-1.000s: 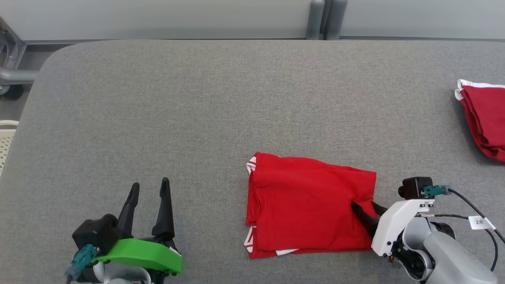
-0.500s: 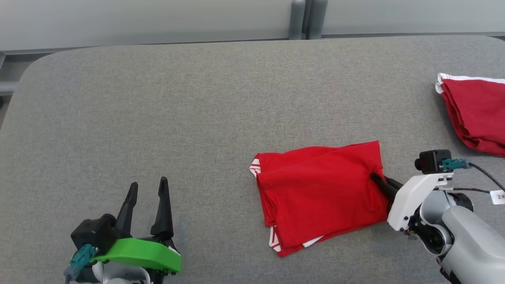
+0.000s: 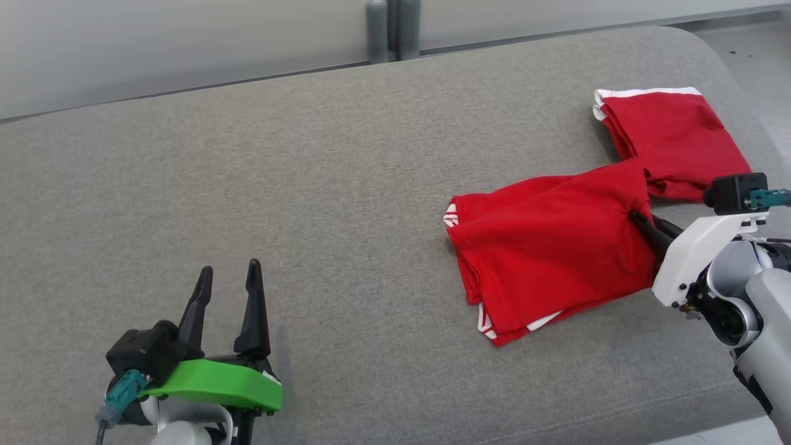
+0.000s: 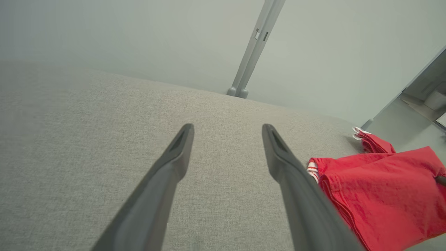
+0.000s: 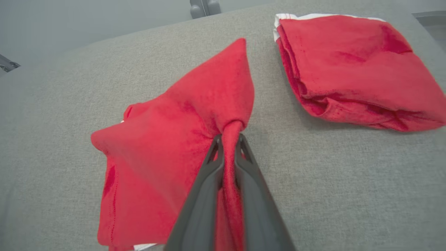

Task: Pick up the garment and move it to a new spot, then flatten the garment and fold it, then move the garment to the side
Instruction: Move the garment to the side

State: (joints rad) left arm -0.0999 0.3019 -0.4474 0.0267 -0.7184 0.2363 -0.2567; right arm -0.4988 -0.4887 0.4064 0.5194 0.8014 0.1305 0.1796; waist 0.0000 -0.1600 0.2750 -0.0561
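We've got the grey table (image 3: 278, 204) across most of the head view, with its rounded corner at far right. A pale wall (image 3: 154, 49) runs behind it.

The garment (image 3: 556, 253) is red and folded, and sits on the table's right half, towards the near side. Most of it lies on the surface, skewed to the table edge. Its right edge is bunched and pulled up off the table.

A second red piece (image 3: 673, 136), also folded, sits by the far right corner, just past the garment. In the head view the garment's raised corner reaches its edge. In the right wrist view we see a strip of table between the two, so they're not touching.

The right gripper (image 3: 636, 217) is at the garment's right edge, fingers together and clamped on a rolled pinch of red cloth. The cloth stands in a peak above the tips.

The left gripper (image 3: 230, 269) is at lower left over bare table, well apart from the garment. Its fingers are apart with nothing between them.

A grey post (image 3: 392, 28) stands at the far table edge. White trim (image 3: 450, 216) shows at the garment's left end and near corner.
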